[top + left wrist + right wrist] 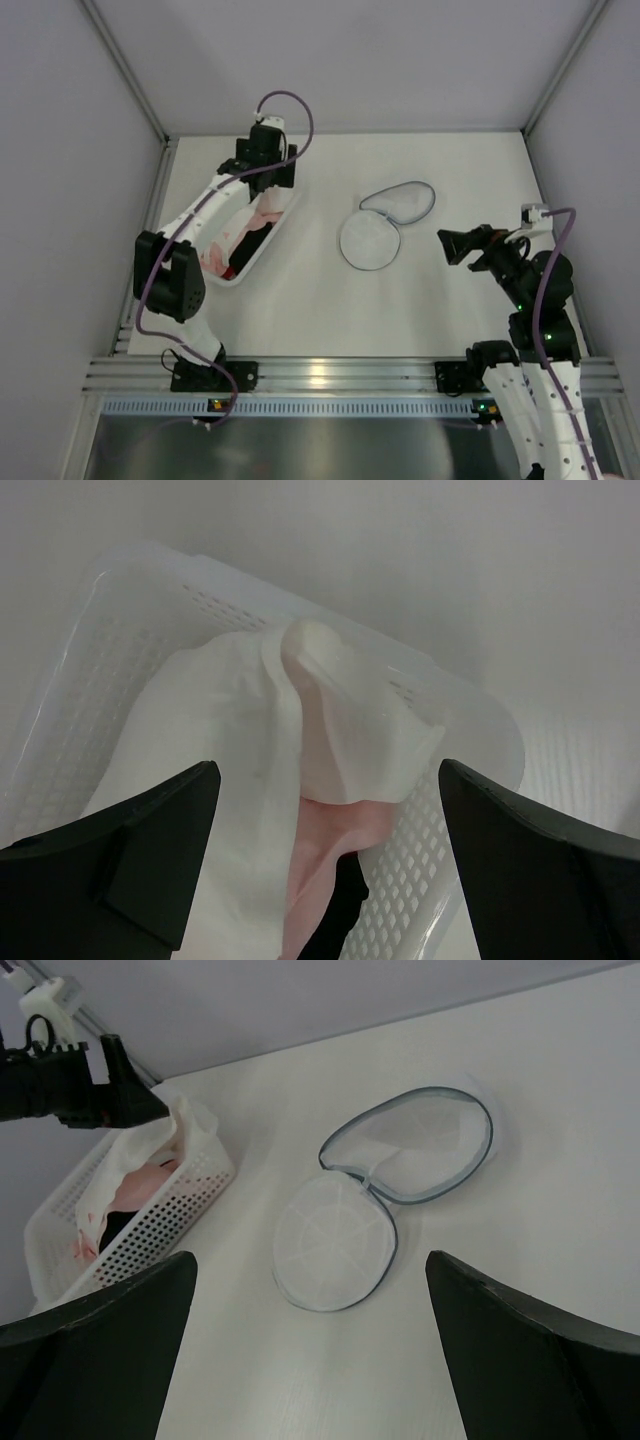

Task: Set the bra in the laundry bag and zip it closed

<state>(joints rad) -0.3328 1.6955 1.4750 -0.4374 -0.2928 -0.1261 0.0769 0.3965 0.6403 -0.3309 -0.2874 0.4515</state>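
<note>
The bra, soft white fabric, lies bunched at the far end of a clear perforated bin. My left gripper hovers open just above it, one finger on either side, touching nothing. From above, the left gripper stands over the bin's far end. The laundry bag lies unzipped and spread flat mid-table, its two round mesh halves side by side. My right gripper hangs open to the right of the bag, above the table, holding nothing.
Under the bra in the bin lie a pink cloth and a black item. The bin stands at the table's left, near the left wall. Walls close off the left, back and right sides.
</note>
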